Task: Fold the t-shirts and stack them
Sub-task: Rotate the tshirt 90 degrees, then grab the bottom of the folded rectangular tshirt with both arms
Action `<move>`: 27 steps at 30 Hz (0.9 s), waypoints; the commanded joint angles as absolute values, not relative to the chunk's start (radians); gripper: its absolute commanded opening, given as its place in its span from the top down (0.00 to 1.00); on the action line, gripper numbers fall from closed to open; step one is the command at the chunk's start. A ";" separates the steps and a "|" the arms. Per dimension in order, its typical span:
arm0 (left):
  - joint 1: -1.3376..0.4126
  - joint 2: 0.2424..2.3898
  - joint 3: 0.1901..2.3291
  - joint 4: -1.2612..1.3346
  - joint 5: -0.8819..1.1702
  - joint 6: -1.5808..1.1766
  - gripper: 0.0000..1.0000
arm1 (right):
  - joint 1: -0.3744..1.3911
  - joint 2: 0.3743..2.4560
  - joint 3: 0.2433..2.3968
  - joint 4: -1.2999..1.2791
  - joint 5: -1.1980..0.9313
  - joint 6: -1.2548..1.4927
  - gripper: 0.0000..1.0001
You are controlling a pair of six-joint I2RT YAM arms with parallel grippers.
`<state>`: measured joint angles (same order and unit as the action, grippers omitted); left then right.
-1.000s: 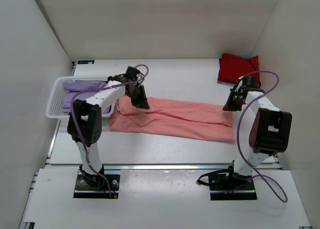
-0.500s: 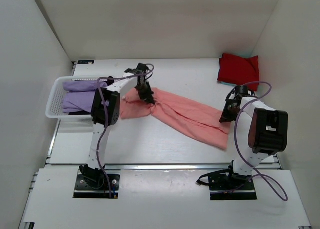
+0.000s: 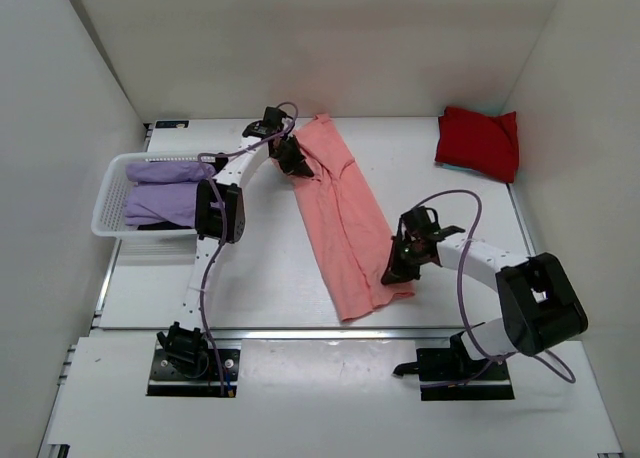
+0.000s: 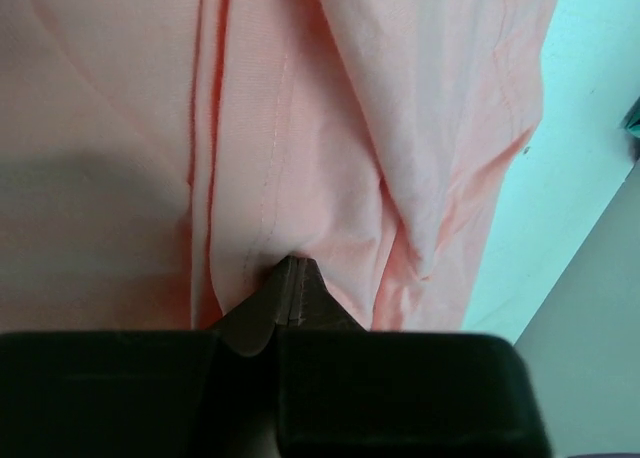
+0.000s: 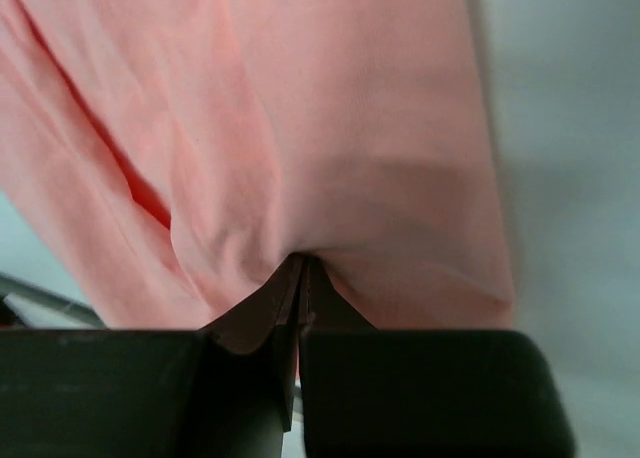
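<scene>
The salmon-pink t-shirt (image 3: 340, 218) lies folded into a long strip running from the far middle of the table toward the near edge. My left gripper (image 3: 293, 161) is shut on its far end; the left wrist view shows the cloth (image 4: 330, 128) pinched at the closed tips of the left gripper (image 4: 291, 263). My right gripper (image 3: 392, 270) is shut on the near right edge of the strip; the right wrist view shows the cloth (image 5: 330, 128) bunched at the closed tips of the right gripper (image 5: 303, 261). A red t-shirt (image 3: 477, 136) lies folded at the far right. Lavender t-shirts (image 3: 165, 190) lie in the basket.
A white lattice basket (image 3: 108, 193) stands at the left side of the table. White walls enclose the table on the left, back and right. The left arm stretches far over the table next to the basket.
Both grippers swung the pink shirt from lying left-to-right to lying far-to-near. The left gripper moved to the far side, the right gripper moved nearer and leftward.
</scene>
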<state>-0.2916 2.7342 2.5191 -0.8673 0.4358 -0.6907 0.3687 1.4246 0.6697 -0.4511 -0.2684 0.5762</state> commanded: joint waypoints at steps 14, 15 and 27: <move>-0.268 2.619 2.659 -0.759 0.541 -0.746 0.75 | 0.631 1.353 0.684 -0.301 -0.325 0.684 1.00; -0.270 2.549 2.628 -0.788 0.549 -0.727 0.70 | 0.612 1.321 0.702 -0.311 -0.336 0.629 0.98; -0.429 1.401 1.023 -0.643 0.399 -0.633 0.40 | 0.451 1.109 0.683 -0.541 -0.290 0.459 0.46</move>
